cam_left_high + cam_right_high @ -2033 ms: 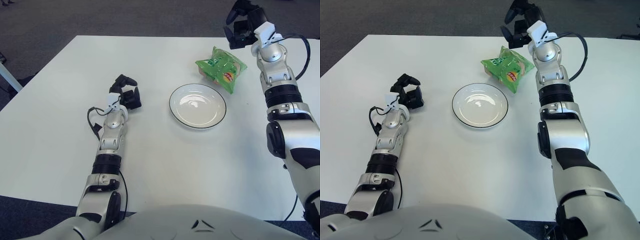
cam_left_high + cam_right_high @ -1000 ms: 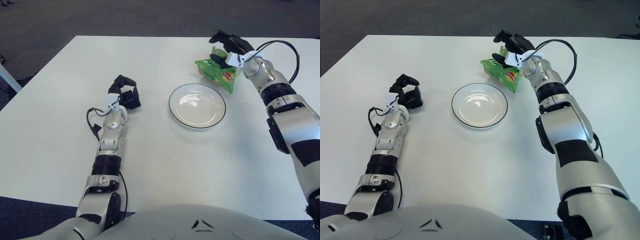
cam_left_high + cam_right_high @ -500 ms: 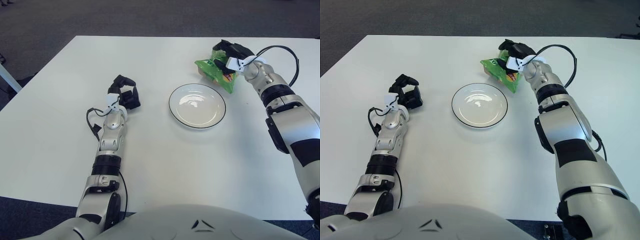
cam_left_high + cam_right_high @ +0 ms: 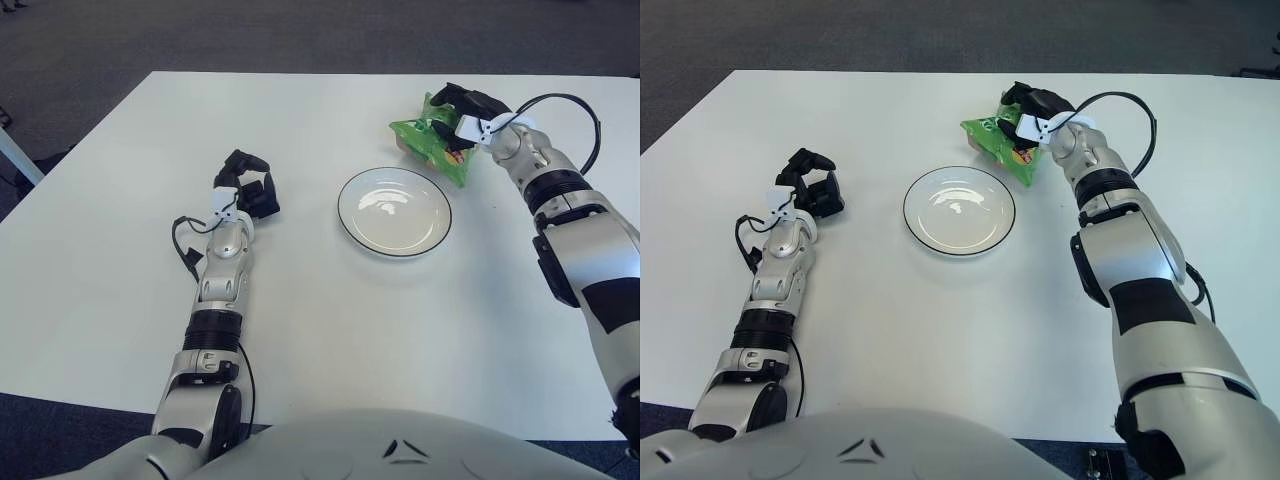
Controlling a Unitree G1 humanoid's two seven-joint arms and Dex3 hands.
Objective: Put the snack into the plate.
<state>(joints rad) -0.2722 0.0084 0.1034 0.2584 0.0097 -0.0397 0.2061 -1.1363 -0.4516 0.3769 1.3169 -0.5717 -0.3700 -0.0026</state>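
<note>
Snack: green crinkled bag with a small red and yellow mark, lying on the tabletop just beyond the plate's far right edge, outside the rim, not in the dish.
Plate: white, shallow, dark line round the rim; near the tabletop's middle, a little right of centre, between the two arms; nothing in it, only a pale glint in the bowl.
Right hand: at the bag's far right end, black fingers spread wide around the edge of the bag and not yet clamped on it; white wrist block just behind, a black cable looping off to the right.
Right arm: stretched forward along the tabletop's right side, silver forearm pointing up and inward toward the bag.
Left hand: well left of the plate, fingers curled together, nothing held; shown above the silver forearm, over the white surface, contact with the surface not clear.
Left arm: lying lengthwise from the near edge toward the tabletop's middle, a thin black cable looping at its left side.
Tabletop: white, square-cornered, dark grey carpet beyond its far edge.
Spacing: bag and plate near one another but apart; left hand and bag well apart, plate between them.
</note>
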